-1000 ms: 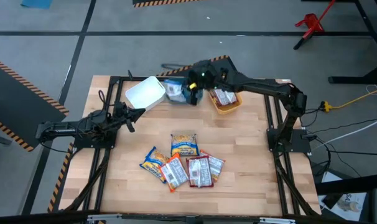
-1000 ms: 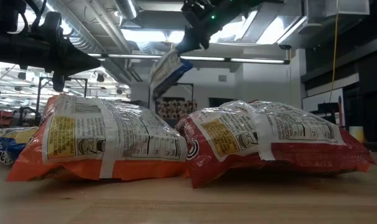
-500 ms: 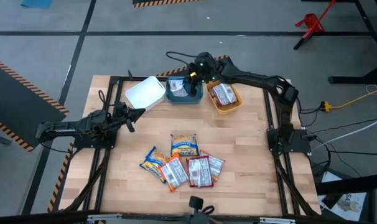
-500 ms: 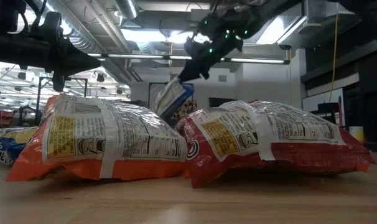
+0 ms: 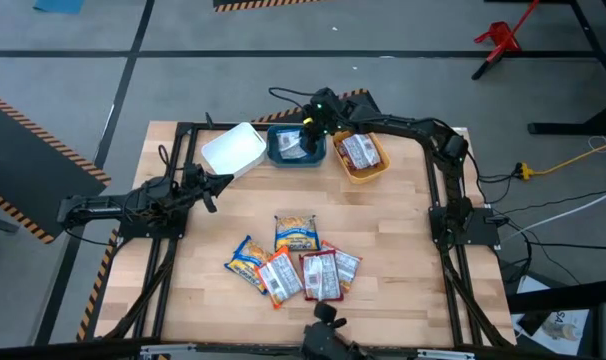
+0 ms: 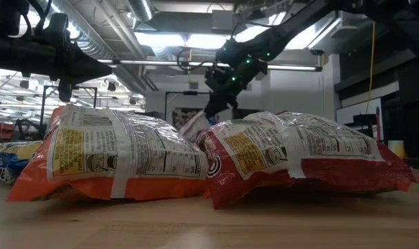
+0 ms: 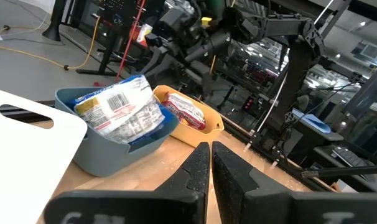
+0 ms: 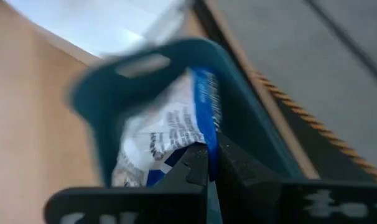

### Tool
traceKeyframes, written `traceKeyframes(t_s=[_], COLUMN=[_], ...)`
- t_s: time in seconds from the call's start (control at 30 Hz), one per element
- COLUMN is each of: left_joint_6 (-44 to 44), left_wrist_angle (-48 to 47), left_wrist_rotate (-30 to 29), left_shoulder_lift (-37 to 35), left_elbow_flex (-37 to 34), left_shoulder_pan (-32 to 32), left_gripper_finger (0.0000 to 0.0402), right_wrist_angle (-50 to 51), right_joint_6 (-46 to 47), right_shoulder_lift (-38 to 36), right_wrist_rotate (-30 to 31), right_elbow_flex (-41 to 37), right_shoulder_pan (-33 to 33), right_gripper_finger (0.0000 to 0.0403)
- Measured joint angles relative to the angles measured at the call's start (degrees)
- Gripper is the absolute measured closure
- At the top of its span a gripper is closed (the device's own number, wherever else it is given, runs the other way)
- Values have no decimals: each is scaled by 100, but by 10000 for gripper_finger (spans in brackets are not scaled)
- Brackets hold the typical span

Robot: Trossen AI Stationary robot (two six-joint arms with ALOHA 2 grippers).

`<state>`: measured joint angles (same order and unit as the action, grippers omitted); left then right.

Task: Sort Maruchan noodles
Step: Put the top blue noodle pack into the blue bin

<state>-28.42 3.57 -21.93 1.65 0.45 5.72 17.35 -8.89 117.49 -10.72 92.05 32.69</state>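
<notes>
The right gripper point(image 5: 308, 128) had lowered into the teal bin point(image 5: 279, 152) at upper centre of the high view, fingers pinched on the blue-white packet point(image 8: 170, 130), now inside and ready for release.

Lowered blue-white packet point(image 5: 295, 146) from above the far edge down into teal bin point(image 5: 279, 154); right gripper point(image 5: 309, 136) came down with it, fingers clamped on the packet.

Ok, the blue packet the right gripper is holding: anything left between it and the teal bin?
Nothing visible. The right gripper is shut on the blue-white packet, which already sits inside the teal bin, leaning over its rim. The left gripper waits apart, shut.
</notes>
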Motion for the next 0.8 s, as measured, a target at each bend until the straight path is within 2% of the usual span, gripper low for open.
traceKeyframes(t_s=[0.13, 0.33, 0.43, 0.53, 0.7, 0.8], left_joint_6=[-2, -77, -103, -116, -122, -122], left_wrist_angle=[0, 0, 0, 1, -2, -9], left_wrist_rotate=[-1, -1, -3, -2, 107, 183], left_shoulder_lift=[0, 0, 0, 1, 0, 2], left_elbow_flex=[0, 0, 0, 0, 0, 0], left_shoulder_pan=[0, 0, 0, 0, 0, 0], left_gripper_finger=[390, 390, 390, 390, 390, 390], right_wrist_angle=[380, 851, 1056, 1215, 1708, 2291], right_joint_6=[-326, -746, -801, -793, -811, -929], right_shoulder_lift=[0, 0, -11, -24, -26, -26], right_wrist_rotate=[829, 1358, 1380, 801, -858, -1231], right_elbow_flex=[0, 18, 190, 419, 533, 533], right_shoulder_pan=[31, 37, 35, -6, -347, -707], right_gripper_finger=[363, 281, 247, 228, 218, 217])
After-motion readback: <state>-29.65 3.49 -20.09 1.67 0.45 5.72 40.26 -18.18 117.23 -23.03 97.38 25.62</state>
